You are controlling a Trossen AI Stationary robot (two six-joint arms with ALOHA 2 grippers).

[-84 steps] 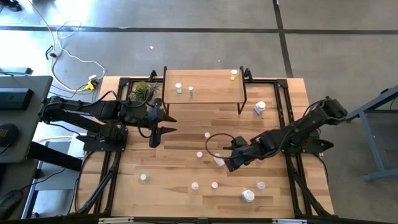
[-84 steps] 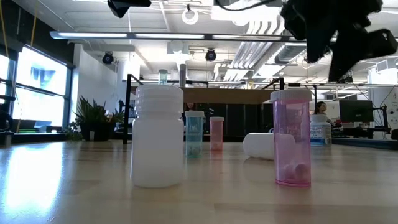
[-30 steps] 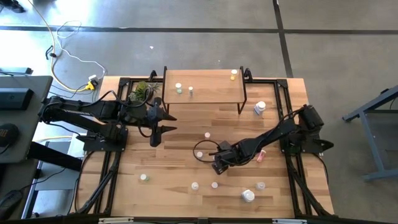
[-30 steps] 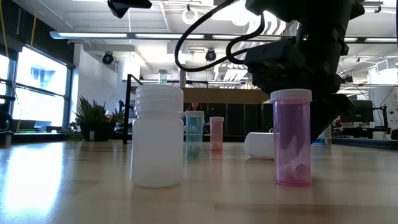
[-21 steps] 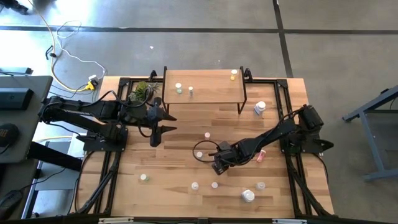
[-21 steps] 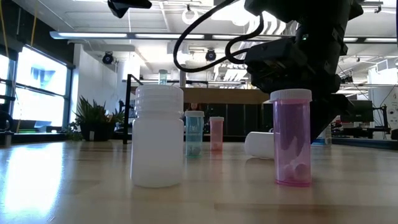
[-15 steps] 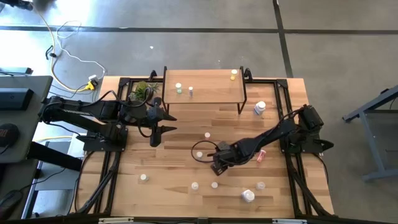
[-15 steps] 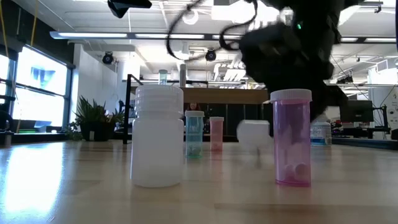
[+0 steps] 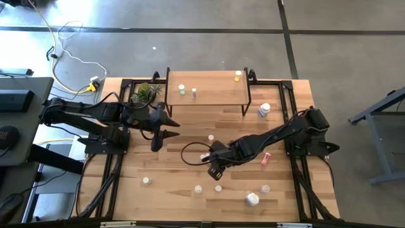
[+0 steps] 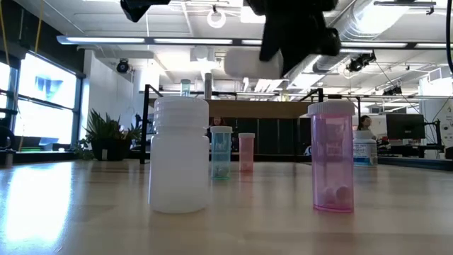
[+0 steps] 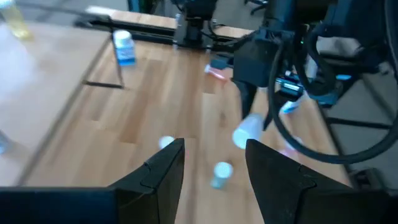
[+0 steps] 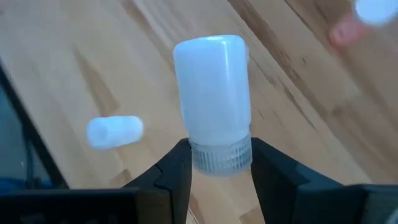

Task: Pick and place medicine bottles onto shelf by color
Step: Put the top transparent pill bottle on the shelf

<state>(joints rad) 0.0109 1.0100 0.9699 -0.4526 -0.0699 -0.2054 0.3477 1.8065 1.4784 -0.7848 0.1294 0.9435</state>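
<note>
Two dark, near-black jointed arms, matte finish, blocky housings at the joints. Black cable looped loosely beside the right arm [image 9: 266, 144], standing clear of the links. Left arm [image 9: 95, 114] of matching build and colour. Gripper fingers [image 11: 163, 171] dark, flat-faced, angular, tapering toward the tips. Small blue-lit indicators on the right arm's housing.

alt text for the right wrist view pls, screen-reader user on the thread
The right gripper holds a white bottle by its ribbed cap end between two dark fingers, lifted above the wooden table. A small white bottle stands upright below, with a blurred pink bottle near one corner.
</note>
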